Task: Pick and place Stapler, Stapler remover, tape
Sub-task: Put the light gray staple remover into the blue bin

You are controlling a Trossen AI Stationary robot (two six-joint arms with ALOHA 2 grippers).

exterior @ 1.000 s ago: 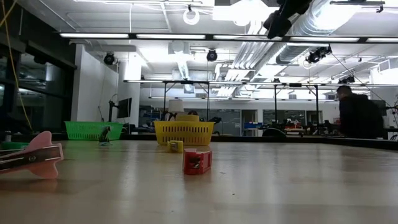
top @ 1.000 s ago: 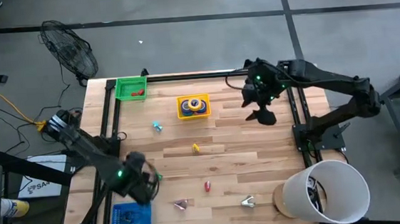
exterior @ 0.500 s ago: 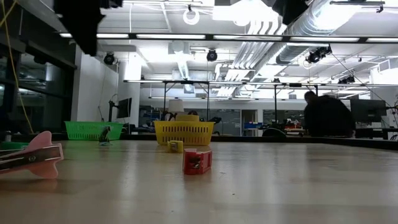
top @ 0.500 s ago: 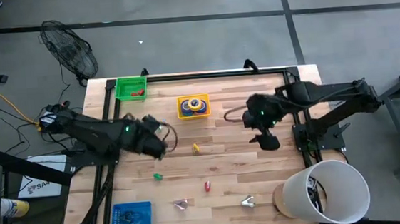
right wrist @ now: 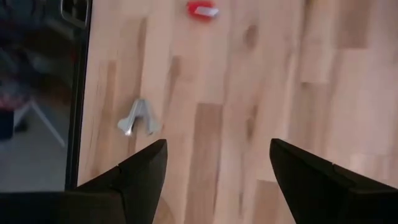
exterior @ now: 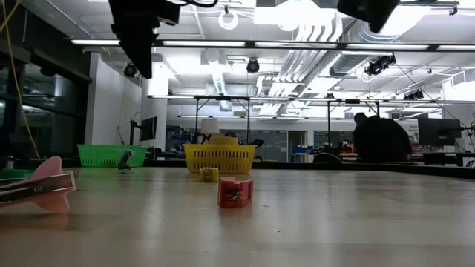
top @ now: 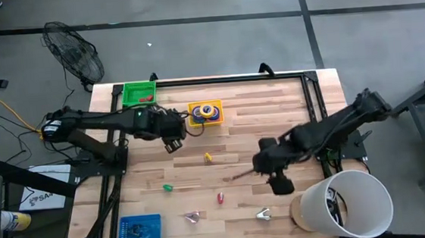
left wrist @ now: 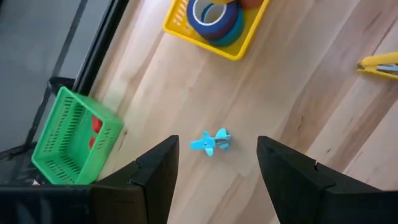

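My left gripper (top: 172, 137) (left wrist: 217, 149) hangs open above a light-blue staple remover (left wrist: 210, 142), which lies flat on the table between the yellow basket (top: 191, 119) and the green basket (top: 128, 95). Blue tape rolls (left wrist: 214, 15) lie in the yellow basket. My right gripper (top: 278, 181) (right wrist: 217, 152) hangs open over bare wood at the near right. A silver staple remover (right wrist: 138, 119) (top: 263, 215) and a small red stapler (right wrist: 202, 9) (top: 220, 198) lie close by it. A pink staple remover (top: 193, 217), a yellow stapler (top: 208, 157) and a green one (top: 168, 188) lie on the table.
A blue tray (top: 127, 236) sits at the near left corner. A tall white bucket (top: 372, 213) stands off the near right corner. The green basket (left wrist: 74, 140) holds red pieces. A dark rail (top: 224, 78) frames the table's far edge. A person (exterior: 378, 141) sits in the room beyond.
My left gripper has swung from above the blue tray toward the far edge and the right, rolling as it went, and now hangs over the light-blue staple remover. My right gripper has swung from beside the far rail toward the near edge, sinking a little.
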